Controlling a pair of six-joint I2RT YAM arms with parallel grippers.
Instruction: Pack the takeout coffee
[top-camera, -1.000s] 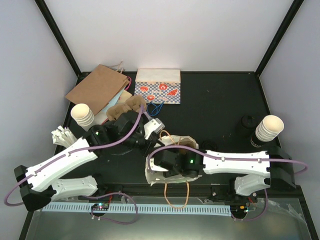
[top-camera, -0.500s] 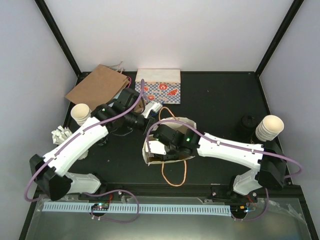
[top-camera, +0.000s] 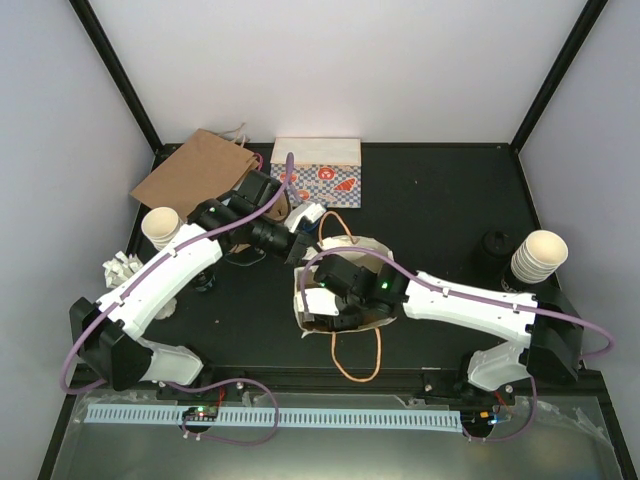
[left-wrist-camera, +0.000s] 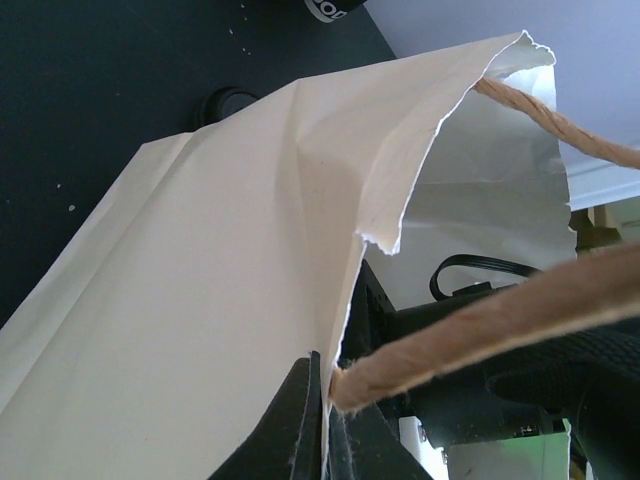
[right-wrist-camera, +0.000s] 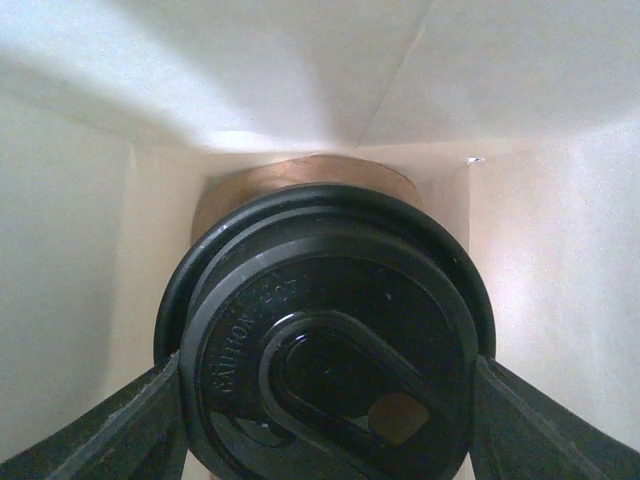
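Note:
The takeout coffee shows its round black lid, which fills the right wrist view, with white bag walls all around it. My right gripper is shut on it, one finger pressed against each side of the lid. From above, that gripper reaches into the mouth of the white paper bag, and the cup itself is hidden there. My left gripper is shut on the bag's torn top edge, beside a tan rope handle. The left gripper pinches only the paper.
A brown paper bag and a patterned bag lie at the back. Stacks of lidless cups stand at the left and right, with black lids beside the right stack. The bag's second rope handle trails toward the near edge.
The left arm swung back, still holding the bag's edge. The right arm kept the cup in the bag's mouth.

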